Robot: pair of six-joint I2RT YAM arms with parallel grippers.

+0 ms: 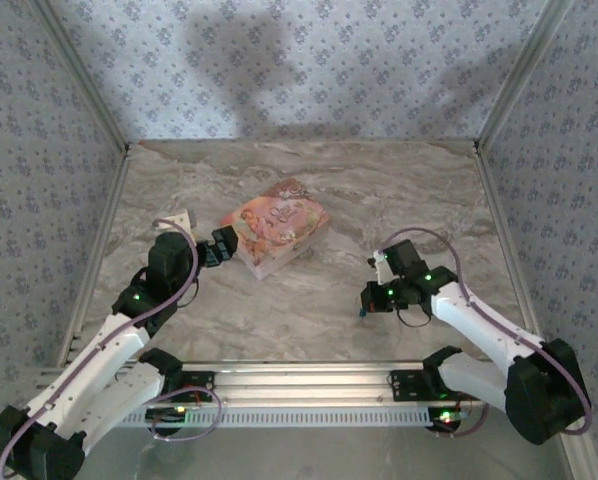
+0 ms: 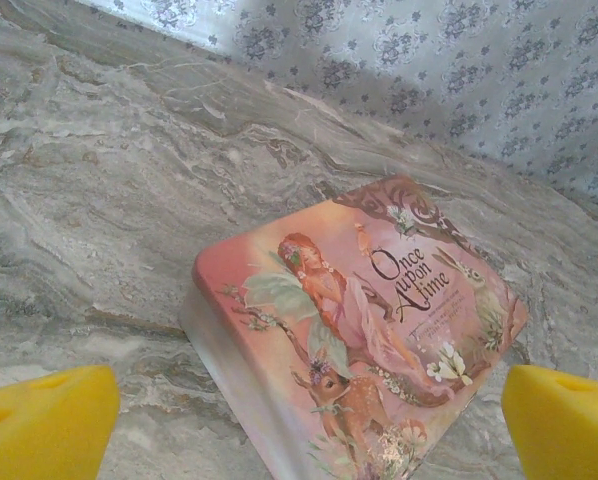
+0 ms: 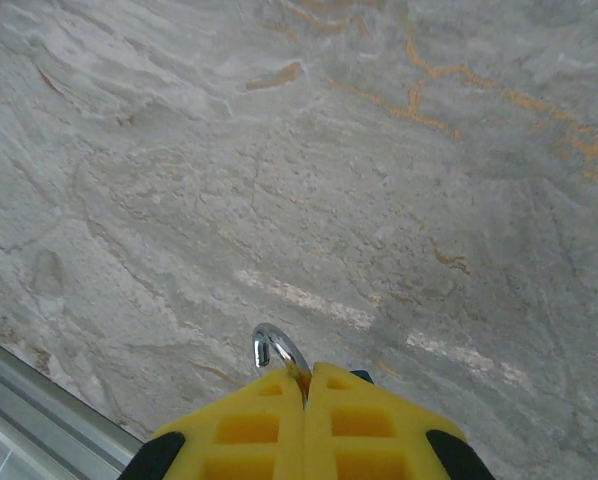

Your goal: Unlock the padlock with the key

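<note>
Right of the box (image 1: 276, 228) and nearer the arm bases, well apart from it, the right tool (image 3: 306, 378) hangs low over the tabletop (image 1: 309, 310). Its yellow pads are pressed together. A curved steel hook with a glint of brass at its root pokes out from between the tips, and this is judged to be the padlock (image 3: 274, 348), pinched by its shackle. The long axis of the lock seems to run along the line of the fingers, pointing down and away toward the stone, so the keyhole end is probably hidden behind the pads.

The left tool (image 1: 219, 248) sits just beside the box's left corner. Its fingers (image 2: 39, 425) are spread wide with nothing between them, and the illustrated lid lies straight ahead.

The key cannot be made out for certain. A blue speck (image 1: 362, 312) shows under the right tool, and what it is cannot be told.

The lock is with the right arm, and the free left arm lies on the far side of the box from it, so the coming move seems to turn on closing that gap
</note>
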